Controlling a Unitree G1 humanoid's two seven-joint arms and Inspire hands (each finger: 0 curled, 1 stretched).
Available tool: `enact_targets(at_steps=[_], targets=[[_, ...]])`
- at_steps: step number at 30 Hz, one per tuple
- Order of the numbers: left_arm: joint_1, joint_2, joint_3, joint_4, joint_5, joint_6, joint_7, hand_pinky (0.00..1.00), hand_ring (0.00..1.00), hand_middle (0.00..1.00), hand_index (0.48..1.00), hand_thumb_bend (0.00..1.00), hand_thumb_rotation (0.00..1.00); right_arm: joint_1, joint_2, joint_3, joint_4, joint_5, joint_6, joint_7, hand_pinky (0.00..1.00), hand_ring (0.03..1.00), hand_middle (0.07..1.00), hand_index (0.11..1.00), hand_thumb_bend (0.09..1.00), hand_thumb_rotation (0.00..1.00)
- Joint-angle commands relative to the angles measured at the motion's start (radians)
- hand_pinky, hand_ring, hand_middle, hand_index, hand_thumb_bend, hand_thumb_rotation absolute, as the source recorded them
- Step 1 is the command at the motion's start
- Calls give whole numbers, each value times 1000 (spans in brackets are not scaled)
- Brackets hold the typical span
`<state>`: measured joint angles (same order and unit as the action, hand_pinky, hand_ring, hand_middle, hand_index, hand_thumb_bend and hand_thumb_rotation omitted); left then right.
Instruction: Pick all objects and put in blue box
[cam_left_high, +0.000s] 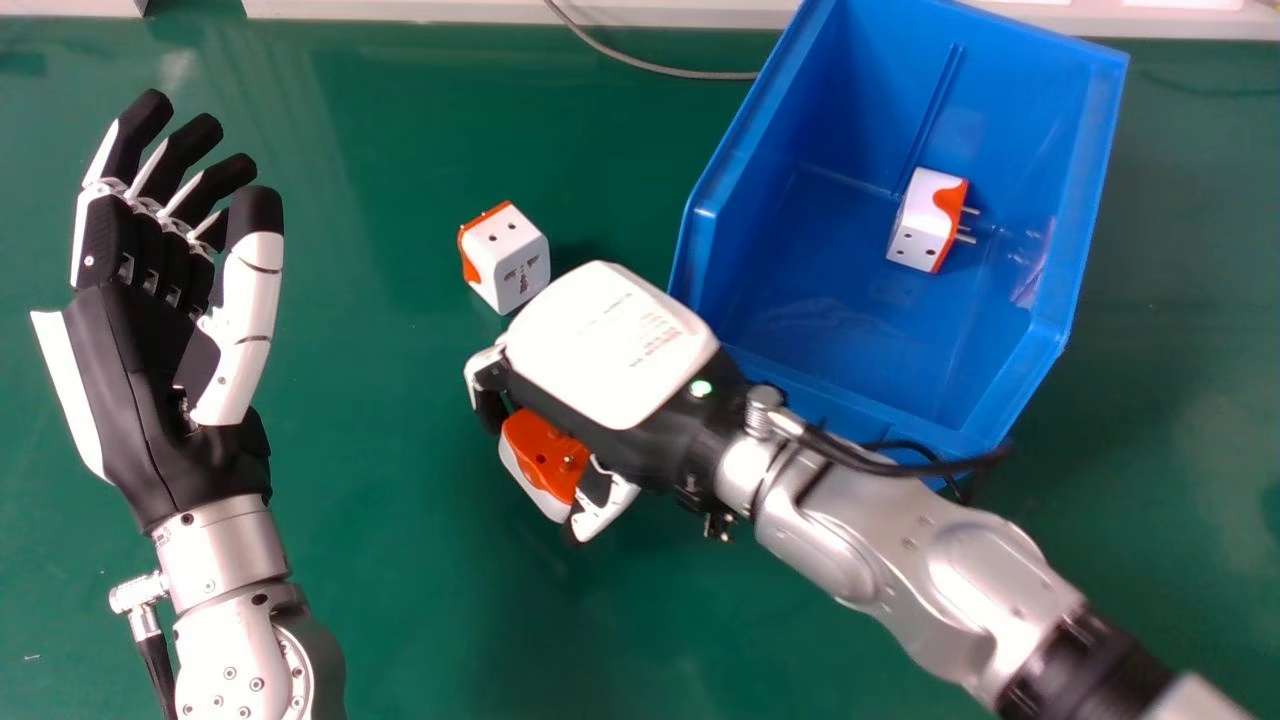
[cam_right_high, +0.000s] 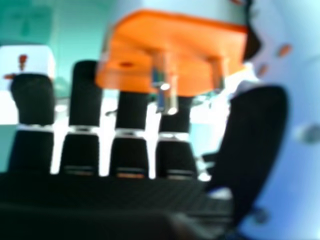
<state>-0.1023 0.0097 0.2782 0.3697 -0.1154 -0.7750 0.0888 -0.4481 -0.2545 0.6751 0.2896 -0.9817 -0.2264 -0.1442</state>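
Your black and white right hand (cam_left_high: 610, 340), fingers and thumb curled, grips an orange and white block-shaped plastic plug adapter (cam_left_high: 545, 455) above or on the smooth green tabletop (cam_left_high: 420, 620); you cannot tell which. Metal pins project from the adapter's orange face. Small print marks the hand's white back plate, too small for you to read. Your left hand (cam_left_high: 150, 380) is held in the air, fingers relaxed. Beyond the right hand's fingers, a second white adapter, orange-edged (cam_left_high: 510, 262), shows you round holes and a socket. Inside the open blue plastic box (cam_left_high: 1080, 200), a third adapter (cam_left_high: 922, 215) lies, pins rightward.
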Motion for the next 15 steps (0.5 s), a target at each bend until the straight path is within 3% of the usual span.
enact_targets(at_steps=[1,7,10,15], targets=[[0,-1,-6,-16,25,-18,8,647,712,773,802,630,389,36,3,-24,-68,22,-11,-45,302,396,486,511,517,0],[6,2,-7,-19,21,-20,2,644,708,768,800,630,393,160,21,-75,-170,93,-42,-93,308,405,497,512,512,0],[9,1,-7,-21,24,-19,4,643,706,768,801,634,395,217,20,-116,-234,157,-62,-87,314,423,501,509,506,0],[10,-7,-13,-25,25,-3,11,643,705,766,799,635,397,293,10,-164,-331,182,-109,-118,323,431,505,498,503,0]])
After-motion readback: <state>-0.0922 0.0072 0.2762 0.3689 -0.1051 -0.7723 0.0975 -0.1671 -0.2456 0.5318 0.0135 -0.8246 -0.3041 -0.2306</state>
